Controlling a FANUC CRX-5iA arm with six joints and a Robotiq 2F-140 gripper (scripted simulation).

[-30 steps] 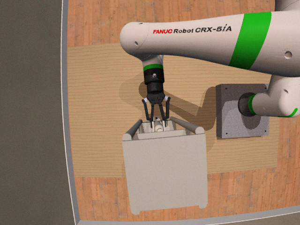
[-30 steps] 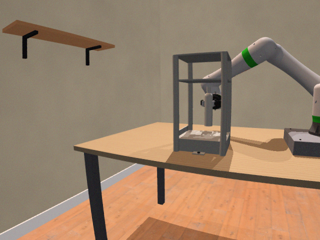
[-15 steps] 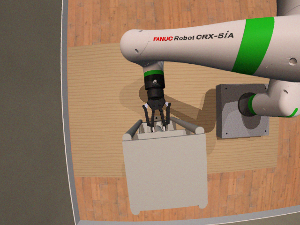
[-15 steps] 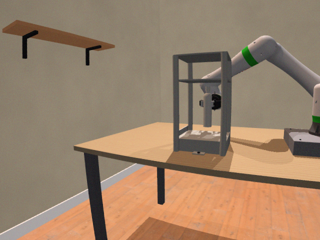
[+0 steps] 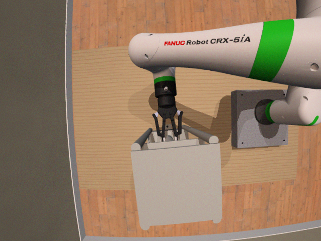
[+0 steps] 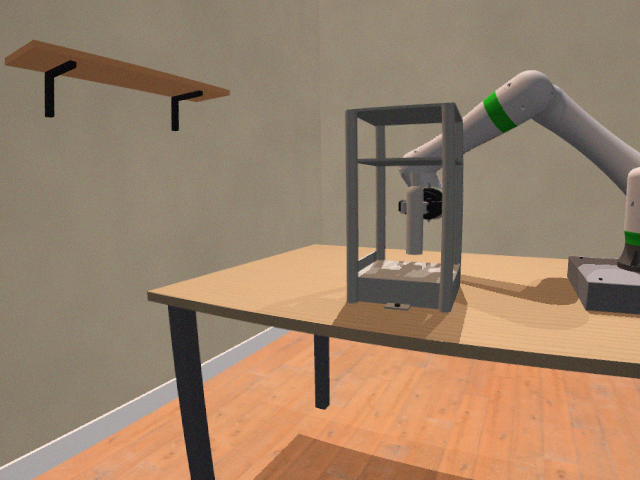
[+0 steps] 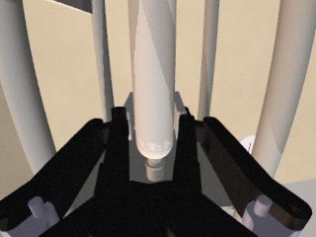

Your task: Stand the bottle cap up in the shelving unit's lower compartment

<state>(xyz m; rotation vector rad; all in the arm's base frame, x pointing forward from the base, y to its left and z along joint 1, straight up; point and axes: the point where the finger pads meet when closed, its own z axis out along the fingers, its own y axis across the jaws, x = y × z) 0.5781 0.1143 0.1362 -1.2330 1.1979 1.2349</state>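
My gripper (image 5: 169,138) (image 6: 414,207) (image 7: 154,102) is shut on the upper body of the pale grey bottle (image 6: 414,232) (image 7: 155,89). The bottle looks upright, cap up, with its base above the lower compartment's floor (image 6: 400,274). The grey shelving unit (image 5: 176,181) (image 6: 352,206) stands around it: in the exterior view the bottle shows between the posts, its cap below the middle shelf (image 6: 392,162). In the top view the top shelf hides part of it, and the fingers reach in between two posts. How deep it is inside is hard to tell.
Posts (image 7: 22,89) (image 7: 288,89) rise on both sides of the fingers in the wrist view. The back stop (image 6: 367,259) shows at the left of the compartment in the exterior view. The robot's base block (image 5: 243,103) (image 6: 610,298) stands to the right. A wooden wall shelf (image 6: 118,72) hangs away from the arm.
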